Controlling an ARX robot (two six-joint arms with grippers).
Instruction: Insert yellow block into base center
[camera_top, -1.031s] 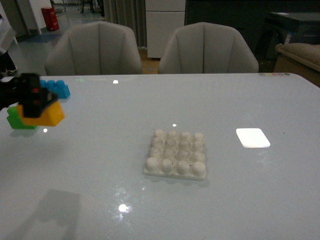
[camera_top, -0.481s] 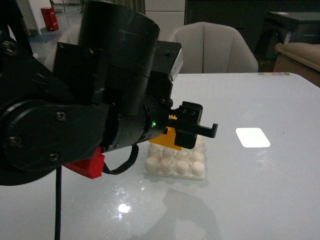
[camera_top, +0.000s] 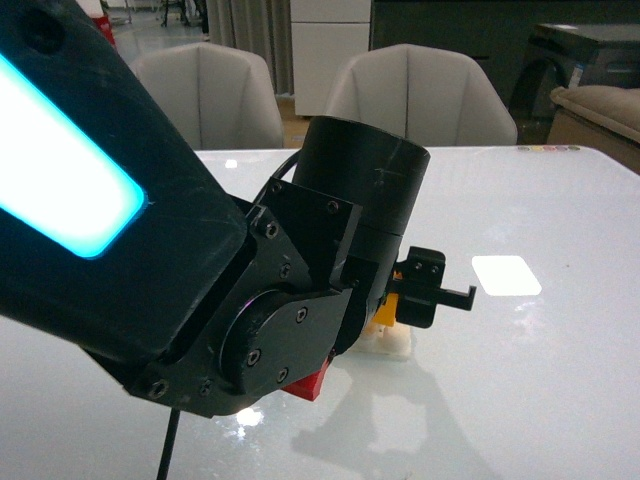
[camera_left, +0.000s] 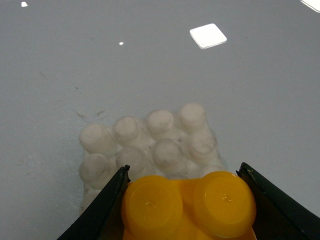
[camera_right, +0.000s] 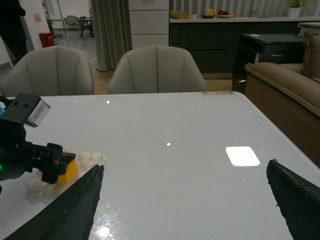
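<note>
My left gripper (camera_left: 185, 172) is shut on the yellow block (camera_left: 187, 205), its two studs showing between the black fingers. The block is over the near edge of the white studded base (camera_left: 150, 140); whether they touch I cannot tell. In the front view my left arm hides most of the base (camera_top: 392, 343). Only a sliver of the yellow block (camera_top: 388, 310) shows behind the left gripper (camera_top: 425, 295). My right gripper (camera_right: 183, 170) is open and empty over bare table. From there the yellow block (camera_right: 67, 171) and base (camera_right: 90, 159) lie far to one side.
A flat bright white patch (camera_top: 505, 275) lies on the table right of the base; it also shows in the left wrist view (camera_left: 207, 35) and the right wrist view (camera_right: 242, 156). Two grey chairs (camera_right: 155, 70) stand behind the table's far edge.
My left arm has carried the yellow block from the table's far left to the base. It has since shifted a little right and lower, and now covers much of the front view.
</note>
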